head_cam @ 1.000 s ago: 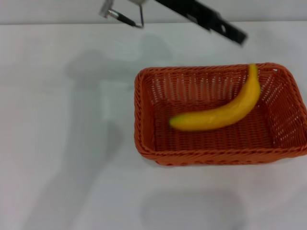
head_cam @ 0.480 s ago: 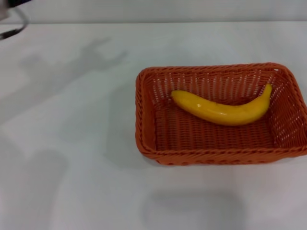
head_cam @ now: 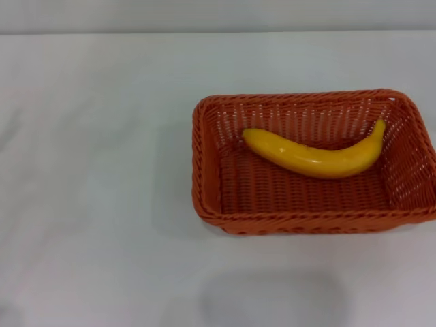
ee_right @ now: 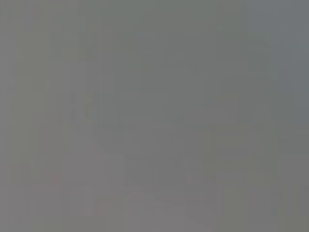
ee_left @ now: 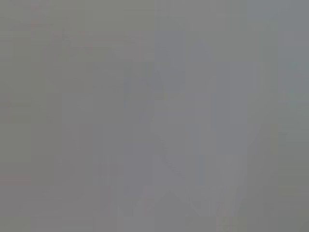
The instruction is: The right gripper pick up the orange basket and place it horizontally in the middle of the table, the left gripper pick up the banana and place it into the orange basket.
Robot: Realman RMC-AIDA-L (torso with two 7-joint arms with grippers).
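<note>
The orange basket point(head_cam: 204, 163) stands on the white table point(head_cam: 95, 204), right of centre, with its long side running left to right. Inside it lies the yellow banana point(head_cam: 313, 155), curved, its stem end up against the right wall. Neither gripper shows in the head view. Both wrist views are plain grey and show nothing of the task's objects.
The table's far edge point(head_cam: 218, 32) runs across the top of the head view. A faint grey shadow lies on the table near the front edge below the basket.
The black arm seen at the top one second ago moved off to the upper left and has left the view. The banana settled flatter in the basket and has lain still since.
</note>
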